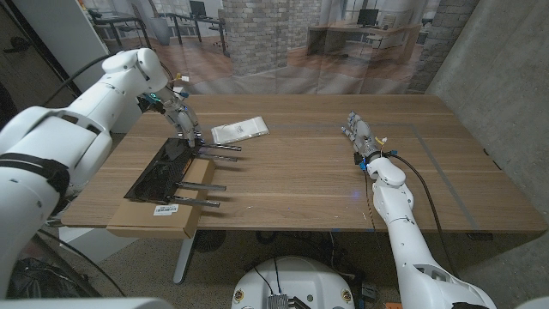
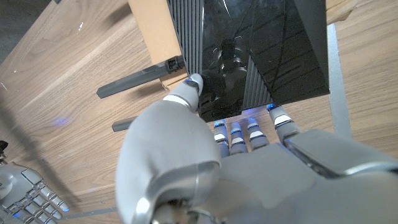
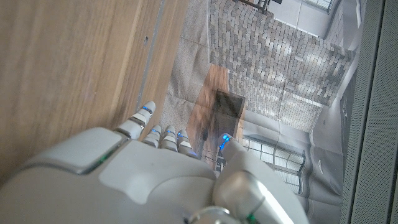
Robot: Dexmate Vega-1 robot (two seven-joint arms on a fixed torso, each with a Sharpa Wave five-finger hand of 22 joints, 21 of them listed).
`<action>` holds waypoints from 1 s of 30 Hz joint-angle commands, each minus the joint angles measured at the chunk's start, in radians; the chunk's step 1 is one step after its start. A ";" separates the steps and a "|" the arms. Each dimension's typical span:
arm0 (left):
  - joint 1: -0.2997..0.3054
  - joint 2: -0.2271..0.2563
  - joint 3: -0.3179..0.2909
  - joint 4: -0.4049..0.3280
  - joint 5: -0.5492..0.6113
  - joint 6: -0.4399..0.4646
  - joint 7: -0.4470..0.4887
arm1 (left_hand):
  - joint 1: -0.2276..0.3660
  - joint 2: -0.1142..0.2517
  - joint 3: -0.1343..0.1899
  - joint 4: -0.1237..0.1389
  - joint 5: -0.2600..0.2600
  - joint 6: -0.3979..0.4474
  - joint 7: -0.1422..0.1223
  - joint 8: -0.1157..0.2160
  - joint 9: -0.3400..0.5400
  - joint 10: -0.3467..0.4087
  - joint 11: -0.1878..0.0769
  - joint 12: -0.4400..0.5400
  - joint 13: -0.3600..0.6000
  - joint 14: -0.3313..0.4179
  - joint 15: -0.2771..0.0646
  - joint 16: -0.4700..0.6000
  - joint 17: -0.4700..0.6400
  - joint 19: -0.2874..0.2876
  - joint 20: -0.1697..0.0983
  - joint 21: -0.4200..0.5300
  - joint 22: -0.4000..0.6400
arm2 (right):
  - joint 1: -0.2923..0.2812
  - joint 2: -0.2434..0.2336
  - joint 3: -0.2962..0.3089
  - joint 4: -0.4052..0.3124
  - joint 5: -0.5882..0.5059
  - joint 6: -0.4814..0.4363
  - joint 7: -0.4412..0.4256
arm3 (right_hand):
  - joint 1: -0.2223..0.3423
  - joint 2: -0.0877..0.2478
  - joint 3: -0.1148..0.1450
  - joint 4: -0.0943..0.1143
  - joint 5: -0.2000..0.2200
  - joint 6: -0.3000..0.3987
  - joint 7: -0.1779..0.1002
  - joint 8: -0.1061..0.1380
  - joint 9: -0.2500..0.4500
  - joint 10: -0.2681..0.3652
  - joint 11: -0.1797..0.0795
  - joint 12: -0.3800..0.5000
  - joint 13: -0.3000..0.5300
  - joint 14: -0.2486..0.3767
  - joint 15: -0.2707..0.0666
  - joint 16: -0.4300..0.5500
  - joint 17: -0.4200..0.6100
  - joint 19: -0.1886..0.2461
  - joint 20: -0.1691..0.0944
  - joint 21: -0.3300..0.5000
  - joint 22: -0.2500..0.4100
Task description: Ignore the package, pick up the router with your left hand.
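Observation:
The router (image 1: pixel 165 166) is a flat glossy black slab with grey antennas (image 1: pixel 202 185) pointing toward the table's middle. It lies on a cardboard box (image 1: pixel 157 219) at the left front corner. My left hand (image 1: pixel 185 125) hovers at the router's far end, fingers pointing down at its corner. In the left wrist view the router's top (image 2: pixel 261 50) lies just beyond my left hand (image 2: pixel 224 168). The thumb (image 2: pixel 186 93) sits over its ribbed side, apart from the fingertips (image 2: pixel 249 132) at its end edge. My right hand (image 1: pixel 360 137) hovers over the table to the right, fingers stretched out and holding nothing.
A white package (image 1: pixel 239 130) lies on the table (image 1: pixel 300 172) just beyond the router, close to my left hand. The cardboard box overhangs the table's front edge. Bare wood spans the space between the package and my right hand.

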 commanded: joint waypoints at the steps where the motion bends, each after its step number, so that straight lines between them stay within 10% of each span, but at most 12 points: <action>1: 0.016 0.004 -0.005 -0.014 0.001 0.024 -0.001 | 0.024 0.002 -0.036 0.005 -0.002 0.227 0.031 0.044 0.001 0.065 -0.023 0.013 -0.008 0.028 -0.011 -0.008 0.003 0.012 -0.019 -0.002 0.002 | 0.007 -0.002 -0.003 0.011 -0.005 0.013 -0.004 | -0.009 0.036 -0.001 -0.002 0.005 0.000 0.009 0.007 0.004 0.006 0.006 0.007 0.005 -0.001 0.004 0.003 0.000 0.009 -0.013 0.005 0.003; 6: 0.020 0.004 -0.021 -0.011 0.003 0.034 0.001 | 0.038 0.014 -0.061 0.006 -0.001 0.355 0.008 0.052 0.005 0.200 -0.062 0.044 -0.010 0.119 -0.060 0.010 0.002 0.042 -0.009 0.000 0.002 | 0.007 -0.004 -0.005 0.010 -0.008 0.012 -0.005 | -0.010 0.036 -0.002 -0.002 0.005 0.000 0.010 0.007 0.004 0.006 0.007 0.008 0.005 -0.001 0.005 0.003 0.000 0.009 -0.013 0.005 0.003; 12: 0.029 0.004 -0.044 0.007 0.002 0.046 0.014 | 0.063 0.034 -0.092 0.004 -0.002 0.491 -0.009 0.056 0.037 0.481 -0.104 0.124 0.011 0.388 -0.114 0.066 0.007 0.215 -0.037 0.053 0.000 | 0.005 -0.008 -0.008 0.004 -0.013 0.009 -0.007 | -0.010 0.036 -0.001 -0.002 0.005 0.000 0.010 0.007 0.004 0.006 0.006 0.007 0.005 -0.001 0.005 0.003 0.000 0.009 -0.012 0.005 0.003; 18: 0.056 0.022 -0.076 -0.027 -0.001 0.075 0.037 | 0.085 0.029 -0.086 0.000 0.001 0.492 -0.073 0.125 0.126 0.581 -0.081 0.145 0.044 0.546 -0.124 0.099 0.018 0.362 -0.072 0.110 0.001 | 0.012 -0.011 -0.016 0.006 -0.019 0.007 -0.005 | -0.009 0.037 -0.001 -0.003 0.006 -0.001 0.010 0.007 0.004 0.006 0.006 0.007 0.005 -0.001 0.004 0.003 0.000 0.010 -0.012 0.005 0.003; 30: 0.120 0.064 -0.140 -0.114 -0.022 0.104 0.086 | 0.203 0.028 -0.100 -0.012 -0.004 0.393 -0.077 0.439 0.467 0.782 -0.131 0.285 0.247 0.894 -0.255 0.234 0.131 0.560 -0.164 0.267 0.017 | 0.023 -0.016 -0.029 0.014 -0.026 0.006 -0.004 | -0.008 0.038 0.000 -0.004 0.006 -0.002 0.009 0.006 0.004 0.005 0.006 0.007 0.005 -0.001 0.004 0.002 -0.001 0.009 -0.012 0.005 0.003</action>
